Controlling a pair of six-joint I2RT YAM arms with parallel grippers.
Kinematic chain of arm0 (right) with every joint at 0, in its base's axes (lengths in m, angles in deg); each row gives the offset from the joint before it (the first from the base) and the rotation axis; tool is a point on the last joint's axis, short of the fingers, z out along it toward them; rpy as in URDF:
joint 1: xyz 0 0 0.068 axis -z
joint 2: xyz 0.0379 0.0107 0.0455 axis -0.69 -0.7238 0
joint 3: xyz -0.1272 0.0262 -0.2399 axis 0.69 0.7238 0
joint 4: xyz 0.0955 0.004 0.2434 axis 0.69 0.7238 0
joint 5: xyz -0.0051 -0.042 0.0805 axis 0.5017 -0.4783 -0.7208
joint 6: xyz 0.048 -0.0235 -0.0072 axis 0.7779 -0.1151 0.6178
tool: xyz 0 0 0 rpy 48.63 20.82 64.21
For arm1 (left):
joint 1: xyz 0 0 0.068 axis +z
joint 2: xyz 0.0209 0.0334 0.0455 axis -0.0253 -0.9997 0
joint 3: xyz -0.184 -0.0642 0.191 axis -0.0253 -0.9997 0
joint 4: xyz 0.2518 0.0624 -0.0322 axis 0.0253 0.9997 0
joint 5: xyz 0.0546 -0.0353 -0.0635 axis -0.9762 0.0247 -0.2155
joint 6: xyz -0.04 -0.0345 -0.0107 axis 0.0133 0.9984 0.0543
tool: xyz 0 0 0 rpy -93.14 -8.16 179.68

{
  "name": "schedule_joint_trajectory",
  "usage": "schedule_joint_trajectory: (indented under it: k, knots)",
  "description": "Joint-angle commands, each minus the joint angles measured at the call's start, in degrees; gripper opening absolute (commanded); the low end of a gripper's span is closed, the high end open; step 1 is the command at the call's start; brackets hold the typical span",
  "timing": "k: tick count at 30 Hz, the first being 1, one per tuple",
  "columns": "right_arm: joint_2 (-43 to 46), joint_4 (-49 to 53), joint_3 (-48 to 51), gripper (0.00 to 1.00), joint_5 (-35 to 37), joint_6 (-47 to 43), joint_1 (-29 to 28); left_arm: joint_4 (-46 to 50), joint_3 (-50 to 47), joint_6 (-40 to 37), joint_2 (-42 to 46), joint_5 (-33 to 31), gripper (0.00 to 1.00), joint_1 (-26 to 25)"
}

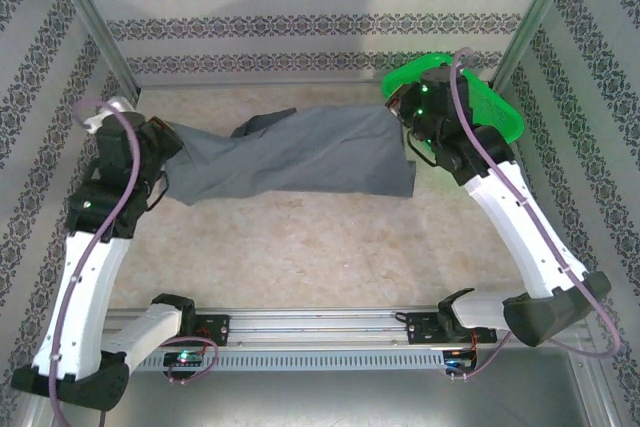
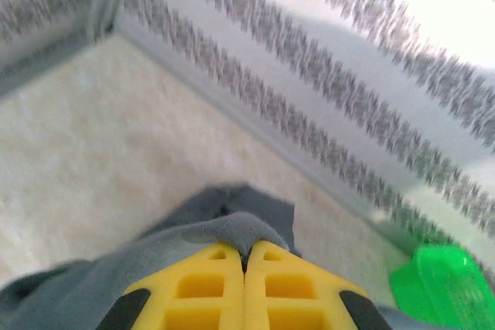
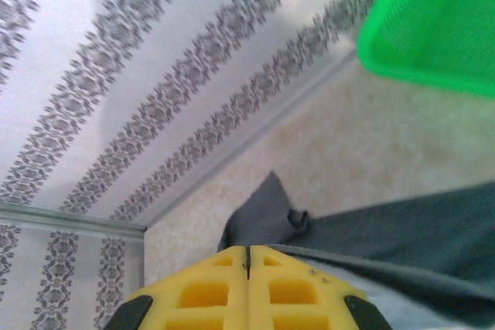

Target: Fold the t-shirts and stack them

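A dark slate-grey t-shirt (image 1: 300,152) stretches in a wide band across the far half of the table, between my two grippers. At its left end my left gripper (image 1: 170,147) is shut on a bunched fold of the cloth; the left wrist view shows that fold of t-shirt (image 2: 232,226) pinched at the yellow fingertips of the left gripper (image 2: 246,249). My right gripper (image 1: 408,132) is at the shirt's upper right corner. In the right wrist view the right gripper (image 3: 247,249) has its jaws pressed together, and the edge of the t-shirt (image 3: 402,229) runs in under them.
A green basket (image 1: 490,102) stands at the far right corner, just behind the right arm; the basket (image 2: 441,284) and the basket (image 3: 441,21) also show in the wrist views. Patterned walls close in the table on three sides. Bare tabletop (image 1: 320,247) lies between the shirt and the arm bases.
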Motion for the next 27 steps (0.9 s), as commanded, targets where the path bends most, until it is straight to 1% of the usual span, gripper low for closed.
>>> schedule_joint_trajectory:
  k: [1, 4, 6, 8, 11, 13, 14, 17, 20, 22, 24, 27]
  knots:
    - [4.84, -1.85, -4.19, 0.0, 5.13, -10.32, 0.71, -3.49, 4.78, -8.65, 4.11, -10.96, 0.0, 0.79]
    - [7.42, -2.72, -6.65, 0.0, 6.09, -12.68, 0.84, -7.28, 8.76, -12.93, 5.2, -13.85, 0.0, 0.79]
    - [7.87, -3.13, -8.83, 0.0, 5.98, -13.73, 0.98, -8.63, 12.46, -14.88, 3.87, -13.41, 0.0, 0.75]
    - [6.96, -3.71, -11.42, 0.0, 4.71, -13.9, 1.42, -8.84, 16.27, -15.68, 1.08, -11.51, 0.0, 0.74]
    - [2.67, -5.05, -15.27, 0.0, -0.55, -12.3, 3.41, -7.22, 21.41, -15.61, -5.29, -9.14, 0.0, 0.8]
    - [-1.81, -6.18, -17.46, 0.0, -5.13, -9.75, 5.24, -3.84, 25.26, -13.84, -11.15, -8.57, 0.0, 1.54]
    - [-3.85, -7.0, -18.11, 0.0, -7.6, -8.54, 6.2, -2.72, 26.67, -12.89, -13.74, -6.92, 0.0, 2.84]
    - [-11.75, -10.51, -20.57, 0.0, -13.0, -5.86, 7.7, -3.2, 28.2, -7.59, -20.93, 2.8, 0.0, 9.24]
    - [-20.68, -12.26, -26.91, 0.0, -18.33, -4.75, 8.87, -6.86, 29.58, -4.51, -27.9, 12.11, 0.0, 15.02]
    - [-27.65, -12.99, -32.89, 0.0, -21.76, -3.34, 9.74, -9.18, 31.98, -3.12, -33.05, 18.55, 0.0, 18.23]
    - [-33.1, -12.35, -39.22, 0.0, -23.46, -3.49, 10.13, -9.83, 35.97, -3.65, -37.42, 21.84, 0.0, 19.68]
    - [-41.61, -9.45, -52.51, 0.0, -25.3, -3.7, 10.82, -10.32, 43.26, -3.68, -42.41, 24.68, 0.0, 21.82]
